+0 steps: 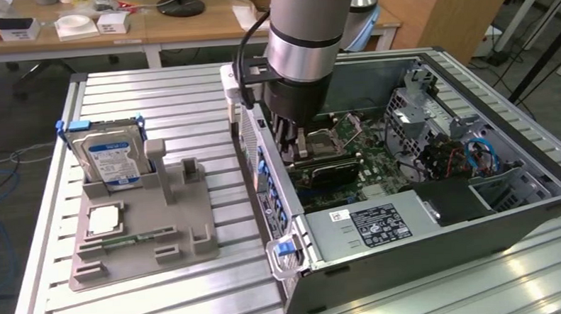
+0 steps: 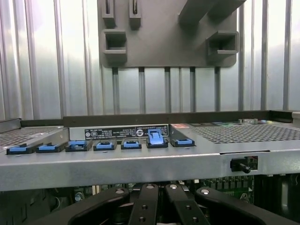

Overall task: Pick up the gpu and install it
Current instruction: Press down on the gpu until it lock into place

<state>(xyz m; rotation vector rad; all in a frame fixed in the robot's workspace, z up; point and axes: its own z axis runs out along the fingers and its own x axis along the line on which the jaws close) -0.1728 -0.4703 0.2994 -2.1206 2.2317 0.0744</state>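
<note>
1. One claw [image 1: 297, 143] is down inside the open computer case [image 1: 510, 221], fingers pinched narrow, right over the motherboard [image 1: 376, 168].
2. It is not gripping the gpu; the card's place is unclear.
3. One hard drive [image 1: 110, 159] stands on the one grey holder [image 1: 170, 236] beside the case.
4. Seven blue clips [image 2: 131, 144] line the case's back edge.

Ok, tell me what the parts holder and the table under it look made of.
Parts holder: likely matte grey plastic, possibly printed; dull, uniform colour, no glare. Table: looks like bare aluminium slats; silvery, ribbed, with bright reflections along the grooves.
</note>
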